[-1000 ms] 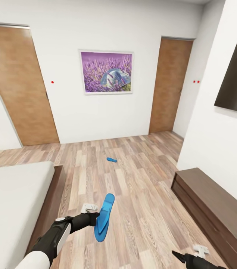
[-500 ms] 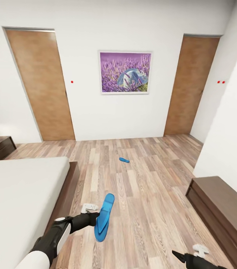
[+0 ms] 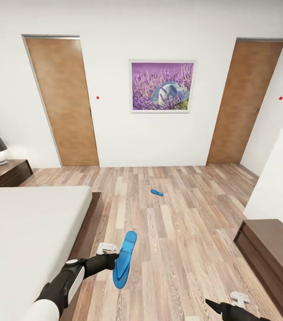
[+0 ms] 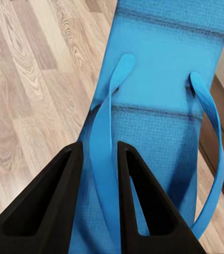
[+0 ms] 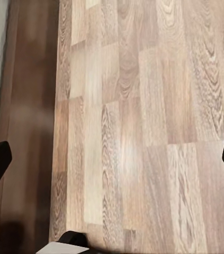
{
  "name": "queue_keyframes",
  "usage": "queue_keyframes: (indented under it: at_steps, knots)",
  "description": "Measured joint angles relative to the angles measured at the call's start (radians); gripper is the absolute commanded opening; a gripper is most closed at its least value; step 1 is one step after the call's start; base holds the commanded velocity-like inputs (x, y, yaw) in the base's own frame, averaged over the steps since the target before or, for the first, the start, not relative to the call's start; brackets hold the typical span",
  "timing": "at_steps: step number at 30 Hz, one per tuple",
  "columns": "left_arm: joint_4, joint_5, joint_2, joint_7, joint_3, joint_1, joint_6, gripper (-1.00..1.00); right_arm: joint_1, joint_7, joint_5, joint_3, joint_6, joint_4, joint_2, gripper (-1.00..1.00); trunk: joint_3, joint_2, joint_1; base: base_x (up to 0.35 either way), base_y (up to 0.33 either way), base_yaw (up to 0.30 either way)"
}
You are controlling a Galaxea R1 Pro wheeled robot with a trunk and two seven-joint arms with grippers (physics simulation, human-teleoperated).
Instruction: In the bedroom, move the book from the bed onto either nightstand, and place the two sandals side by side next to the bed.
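The left gripper (image 4: 98, 174) pinches one blue sandal's strap (image 3: 124, 259) at 6 o'clock beside the bed (image 3: 30, 223) — the other sandal (image 3: 157, 192) lies on the floor at 12 o'clock. The right gripper (image 5: 112, 159) is spread wide.

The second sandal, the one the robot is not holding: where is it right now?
In the head view, it lies flat on the wood floor mid-room, beyond the bed's foot, below the lavender picture.
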Motion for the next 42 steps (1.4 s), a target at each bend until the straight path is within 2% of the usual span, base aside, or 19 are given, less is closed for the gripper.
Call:
queue_keyframes:
  at_steps: [14, 17, 25, 28, 31, 33, 36, 42]
  knots:
    - [0.0, 0.0, 0.0, 0.0, 0.0, 0.0, 0.0, -1.0, 0.0, 0.0, -0.006, -0.002, -0.003, 0.003, -0.002, 1.0, 0.0, 0.0, 0.0, 0.32, 0.0, 0.0]
    - [0.001, 0.0, -0.001, 0.0, 0.0, 0.0, 0.0, -1.0, 0.0, 0.0, -0.005, -0.002, -0.022, 0.004, -0.002, 1.0, 0.0, 0.0, 0.0, 0.322, 0.0, 0.0]
    - [0.056, -0.003, -0.005, 0.018, -0.004, 0.0, -0.003, -1.0, 0.0, -0.001, -0.009, -0.003, -0.052, 0.007, -0.003, 1.0, 0.0, 0.0, 0.0, 0.322, 0.0, 0.0]
    - [0.094, -0.005, -0.006, 0.033, -0.024, 0.001, -0.006, -1.0, 0.0, -0.001, -0.009, -0.003, -0.053, 0.007, -0.003, 1.0, 0.0, 0.0, 0.0, 0.322, 0.0, 0.0]
    - [0.168, -0.004, -0.005, 0.038, -0.05, 0.001, -0.059, -1.0, 0.0, 0.0, -0.009, -0.003, -0.054, 0.007, -0.004, 1.0, 0.0, 0.0, 0.0, 0.322, 0.0, 0.0]
    - [0.208, -0.003, -0.005, 0.052, -0.057, 0.001, -0.1, -1.0, 0.0, 0.0, -0.009, -0.003, -0.053, 0.008, -0.004, 1.0, 0.0, 0.0, 0.0, 0.322, 0.0, 0.0]
    - [0.245, -0.003, -0.004, 0.092, -0.061, 0.001, -0.123, -1.0, 0.0, -0.003, -0.009, -0.002, -0.054, 0.017, -0.003, 1.0, 0.0, 0.0, 0.0, 0.322, 0.0, 0.0]
    - [0.355, -0.004, 0.002, 0.132, -0.064, 0.003, -0.218, -1.0, 0.0, -0.006, -0.009, -0.002, -0.066, 0.125, 0.0, 1.0, 0.0, 0.0, 0.0, 0.322, 0.0, 0.0]
